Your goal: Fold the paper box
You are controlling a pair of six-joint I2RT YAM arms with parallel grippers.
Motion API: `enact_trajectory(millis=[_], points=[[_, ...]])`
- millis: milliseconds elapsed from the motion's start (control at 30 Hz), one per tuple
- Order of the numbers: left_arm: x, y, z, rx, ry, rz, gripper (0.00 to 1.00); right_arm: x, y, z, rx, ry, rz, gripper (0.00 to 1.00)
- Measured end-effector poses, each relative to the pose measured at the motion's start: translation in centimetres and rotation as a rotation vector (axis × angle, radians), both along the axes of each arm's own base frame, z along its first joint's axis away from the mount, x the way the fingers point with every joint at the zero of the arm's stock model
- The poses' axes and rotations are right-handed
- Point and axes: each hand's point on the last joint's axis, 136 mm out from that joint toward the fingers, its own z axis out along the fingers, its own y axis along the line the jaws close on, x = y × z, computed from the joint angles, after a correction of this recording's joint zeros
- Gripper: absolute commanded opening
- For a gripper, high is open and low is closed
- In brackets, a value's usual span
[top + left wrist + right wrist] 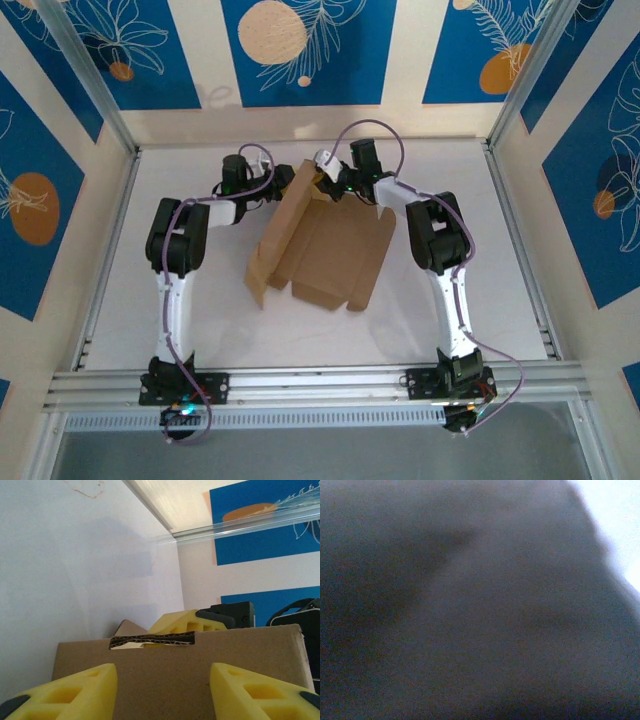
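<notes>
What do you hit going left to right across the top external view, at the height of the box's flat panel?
left rail → left arm → paper box → right arm → right rail

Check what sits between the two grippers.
The raised box flap stands between left gripper and right gripper in the top view; the left wrist view shows that cardboard with a yellow finger beyond it.
</notes>
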Motion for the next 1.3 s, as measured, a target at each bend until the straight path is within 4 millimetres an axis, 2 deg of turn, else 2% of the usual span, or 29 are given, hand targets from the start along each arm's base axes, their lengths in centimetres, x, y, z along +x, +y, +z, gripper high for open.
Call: enact_trajectory(millis=[133,267,300,433,533,633,700,767,833,933,1000,1100,1167,1233,1300], points=[[0.2,-0.1,0.0,-0.024,0.016,0.027,0.5,0.6,0.4,0.0,-0.012,-0.023,-0.055,0.03],[0.8,0.3,0.1,-0.044,0.03,0.071,0.49,1.3,0.8,0.0,-0.029,-0.066,-0.126,0.03],[0.9,0.4,0.1,-0.045,0.031,0.082,0.49,1.5,0.9,0.0,-0.032,-0.075,-0.14,0.06],[1.0,0.6,-0.1,-0.041,0.031,0.089,0.5,1.9,0.6,-0.1,-0.032,-0.107,-0.197,0.45],[0.2,1.3,-0.3,-0.016,0.032,0.085,0.53,1.1,-0.8,-0.7,-0.033,-0.088,-0.229,0.6],[-0.7,3.0,0.2,0.05,0.034,0.098,0.56,0.1,-3.1,-0.9,-0.023,-0.041,-0.252,0.64],[-0.7,5.0,1.6,0.121,0.006,0.129,0.59,-0.4,-4.5,-0.2,-0.011,-0.026,-0.271,0.64],[-0.9,6.3,3.8,0.207,-0.046,0.143,0.61,-0.7,-5.9,1.4,0.008,-0.028,-0.293,0.63],[-0.9,7.6,7.2,0.31,-0.137,0.161,0.62,-1.2,-6.5,3.7,0.032,-0.044,-0.31,0.6],[-2.0,7.3,11.8,0.405,-0.267,0.14,0.63,-2.5,-6.4,7.5,0.075,-0.07,-0.339,0.49],[-3.2,6.5,13.6,0.451,-0.322,0.104,0.64,-3.2,-6.4,9.8,0.111,-0.063,-0.392,0.41],[-4.9,4.9,13.3,0.528,-0.342,0.03,0.65,-3.8,-6.8,11.9,0.139,0.01,-0.523,0.34],[-6.4,3.7,11.7,0.598,-0.326,-0.03,0.65,-4.1,-7.1,12.8,0.136,0.051,-0.617,0.34],[-8.3,2.4,9.7,0.679,-0.3,-0.102,0.64,-5.0,-7.6,13.3,0.149,0.084,-0.682,0.2],[-9.7,1.6,8.3,0.744,-0.289,-0.159,0.64,-6.5,-8.2,13.0,0.186,0.156,-0.716,0.2]])
